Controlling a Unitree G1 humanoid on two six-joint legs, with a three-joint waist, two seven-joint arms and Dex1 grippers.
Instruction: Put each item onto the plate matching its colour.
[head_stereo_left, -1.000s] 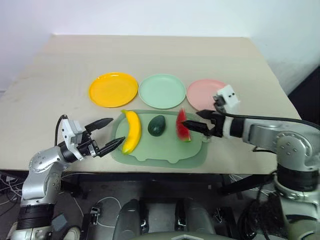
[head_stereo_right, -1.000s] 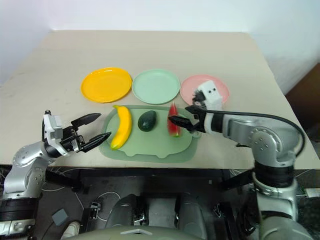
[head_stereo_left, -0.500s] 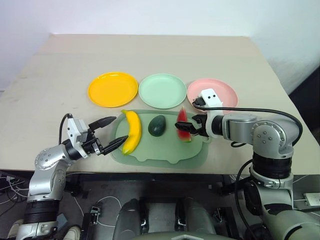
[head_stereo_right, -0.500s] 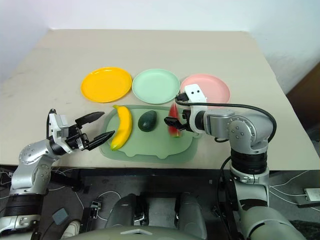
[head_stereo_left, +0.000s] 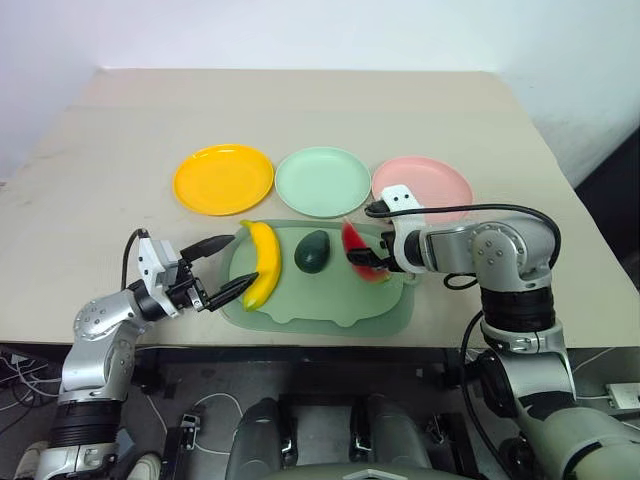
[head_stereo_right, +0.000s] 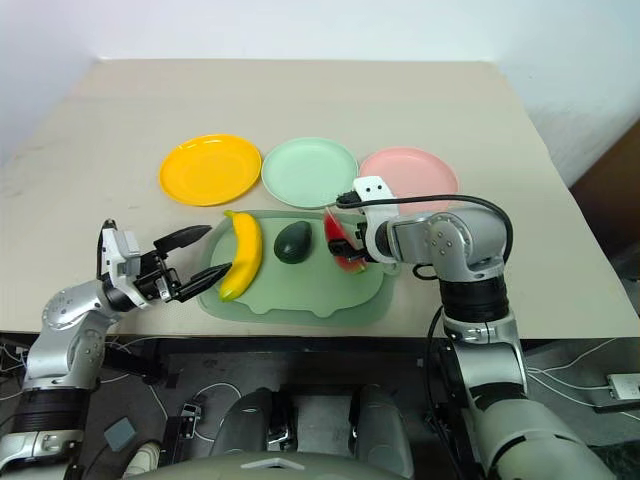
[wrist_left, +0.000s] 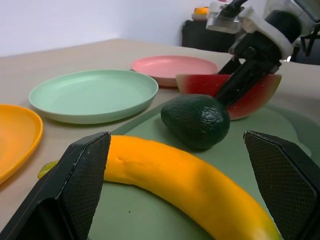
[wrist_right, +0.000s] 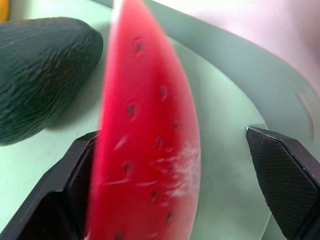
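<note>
Three unlabelled plates (head_stereo_left: 323, 182), three toys (head_stereo_left: 313, 250)

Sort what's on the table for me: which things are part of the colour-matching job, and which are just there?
Job: banana, avocado, watermelon wedge; yellow plate, green plate, pink plate.

Just there: green tray the three toys lie on; table.
</note>
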